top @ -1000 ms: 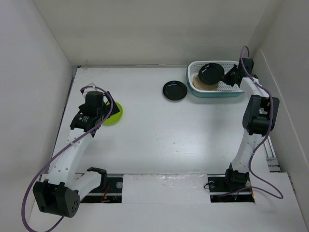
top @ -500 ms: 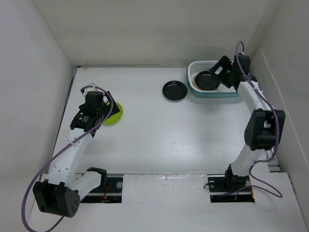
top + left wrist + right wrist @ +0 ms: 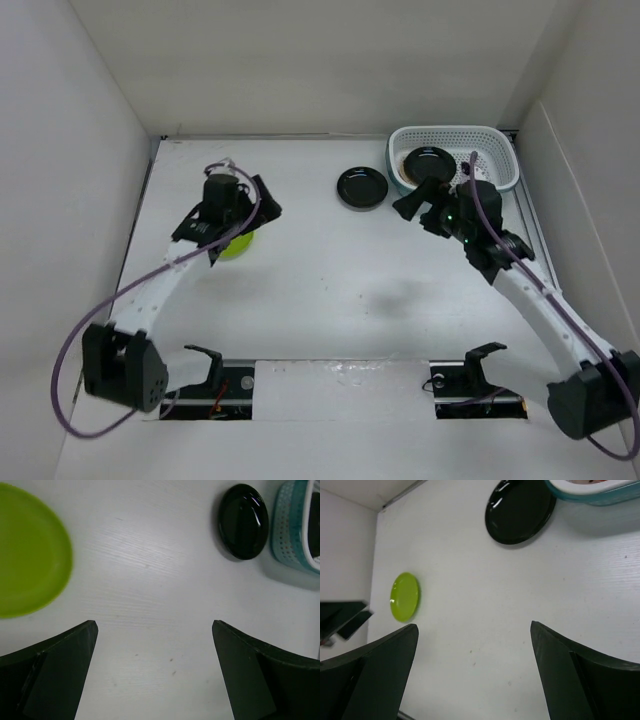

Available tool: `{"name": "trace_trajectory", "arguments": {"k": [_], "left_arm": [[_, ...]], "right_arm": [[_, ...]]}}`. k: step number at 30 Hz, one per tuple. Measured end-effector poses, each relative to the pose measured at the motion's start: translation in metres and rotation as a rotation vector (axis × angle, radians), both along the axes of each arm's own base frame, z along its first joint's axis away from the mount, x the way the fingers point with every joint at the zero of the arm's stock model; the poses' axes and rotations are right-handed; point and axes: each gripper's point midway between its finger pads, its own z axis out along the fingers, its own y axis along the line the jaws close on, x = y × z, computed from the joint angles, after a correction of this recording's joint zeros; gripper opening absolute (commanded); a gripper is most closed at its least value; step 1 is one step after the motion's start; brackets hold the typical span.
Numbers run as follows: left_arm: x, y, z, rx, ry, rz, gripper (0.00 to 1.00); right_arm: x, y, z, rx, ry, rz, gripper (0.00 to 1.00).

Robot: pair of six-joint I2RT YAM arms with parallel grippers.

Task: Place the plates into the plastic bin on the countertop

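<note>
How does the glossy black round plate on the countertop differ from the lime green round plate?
The glossy black plate shows reflections; the lime green plate looks matte. The black plate lies beside the white perforated plastic bin; the green plate lies far from it. Both are round, flat on the countertop.

**Item Count, Current View**

I count four plates: one lime green plate (image 3: 30, 550), two black plates, namely the black plate outside the bin (image 3: 362, 187) and the black plate inside the bin (image 3: 430, 160), and one cream plate (image 3: 402, 170), of which I see only an edge. I cannot tell whether further plates lie beneath. I count one plastic bin (image 3: 497, 155). I count two grippers: left gripper (image 3: 154, 630), right gripper (image 3: 474, 627).
</note>
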Motion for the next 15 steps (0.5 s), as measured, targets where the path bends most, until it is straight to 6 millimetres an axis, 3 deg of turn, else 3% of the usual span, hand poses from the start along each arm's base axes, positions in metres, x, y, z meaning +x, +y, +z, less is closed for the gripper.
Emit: {"name": "trace_trajectory", "arguments": {"k": [4,7,11,15], "left_arm": [[0.053,-0.073,-0.020,-0.100,0.029,-0.110,1.00],[0.107,-0.119,-0.070,-0.147,0.092,-0.149,1.00],[0.156,-0.157,-0.136,-0.203,0.154,-0.174,1.00],[0.193,-0.185,-0.115,-0.262,0.060,-0.203,0.95]], "right_arm": [[-0.033,-0.005,0.038,0.040,-0.101,0.008,1.00],[-0.048,-0.009,0.061,0.066,-0.165,0.019,1.00],[-0.063,-0.006,0.062,0.078,-0.156,0.058,1.00],[-0.075,-0.005,0.053,0.082,-0.130,0.089,1.00]]}}
